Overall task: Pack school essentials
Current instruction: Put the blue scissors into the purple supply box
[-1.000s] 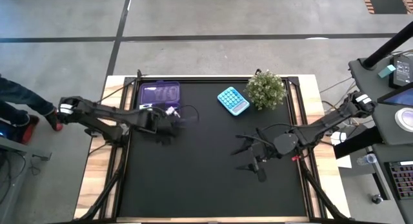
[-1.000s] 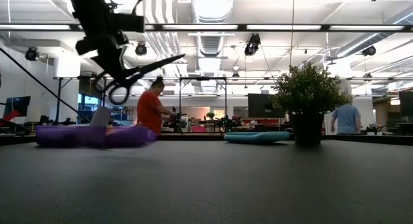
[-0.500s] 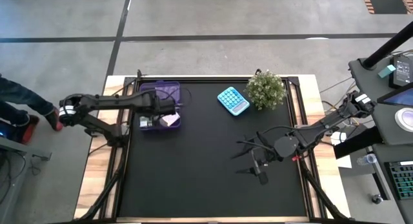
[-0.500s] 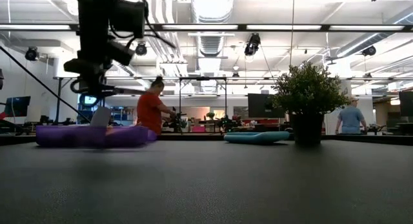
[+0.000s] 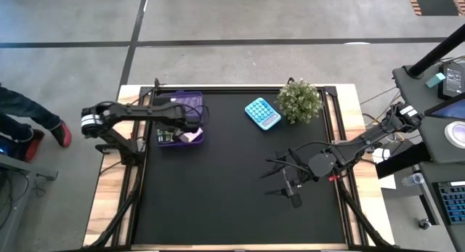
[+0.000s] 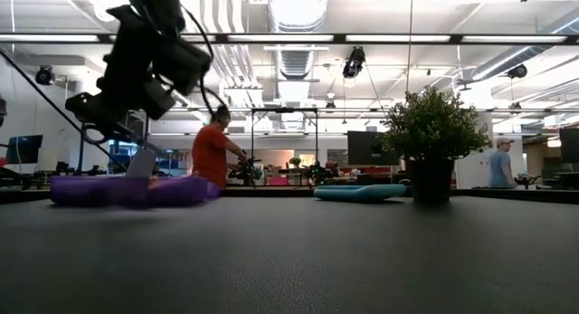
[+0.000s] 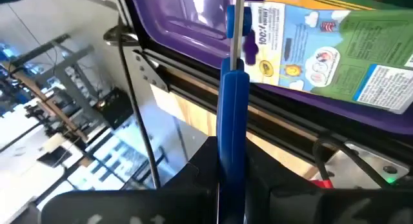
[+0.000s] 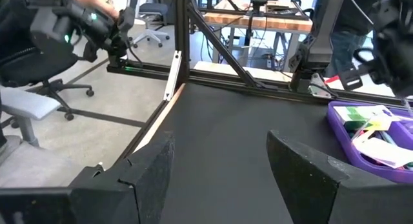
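Clamped tight on the blue-handled scissors, the left gripper has swung them from open table to just over the purple case, so the drop looks imminent, while farther off the right gripper waits with fingers spread, empty.

A robotics lab: exposed ceiling ducts, track lighting, workbenches, an office chair and people at distant stations surround the table.
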